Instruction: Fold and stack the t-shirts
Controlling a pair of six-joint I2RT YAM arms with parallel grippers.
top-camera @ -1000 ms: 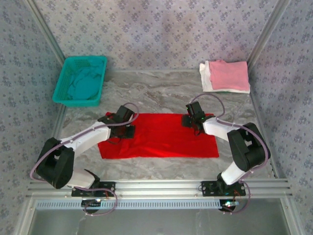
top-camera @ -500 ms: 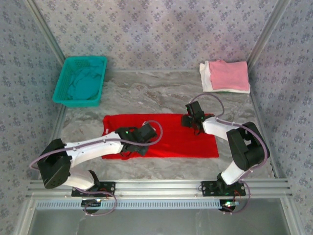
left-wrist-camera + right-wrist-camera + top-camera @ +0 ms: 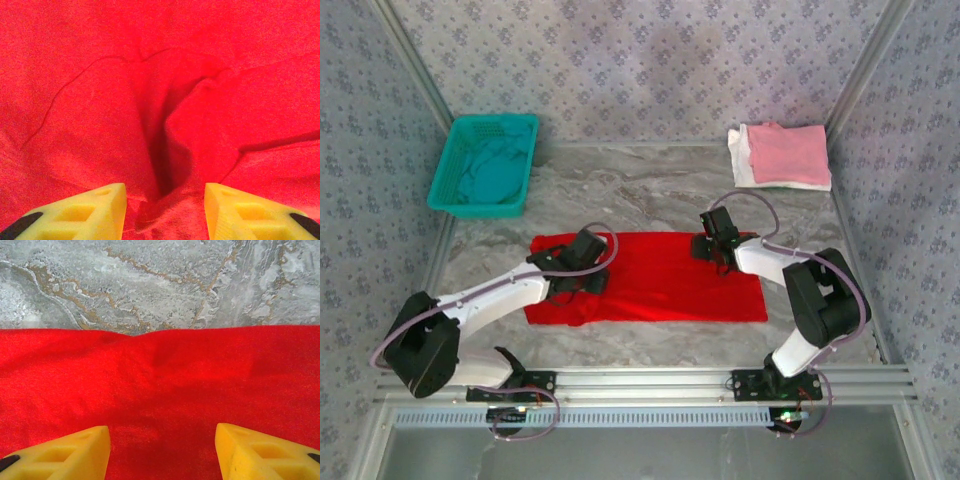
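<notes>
Red soft cloth t-shirt (image 3: 670, 290) lies spread mid-table, fold underway. Left gripper (image 3: 164, 200): jaws half open, straddling a raised crease. Right gripper (image 3: 161, 435): jaws wide at far hem. Next likely calls for pinching both spots.

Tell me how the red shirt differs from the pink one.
The red shirt lies spread wide in the middle; the pink shirt is folded small in the far right corner. The red one rests on the table; the pink one sits atop a white shirt. Both are plain cloth.
</notes>
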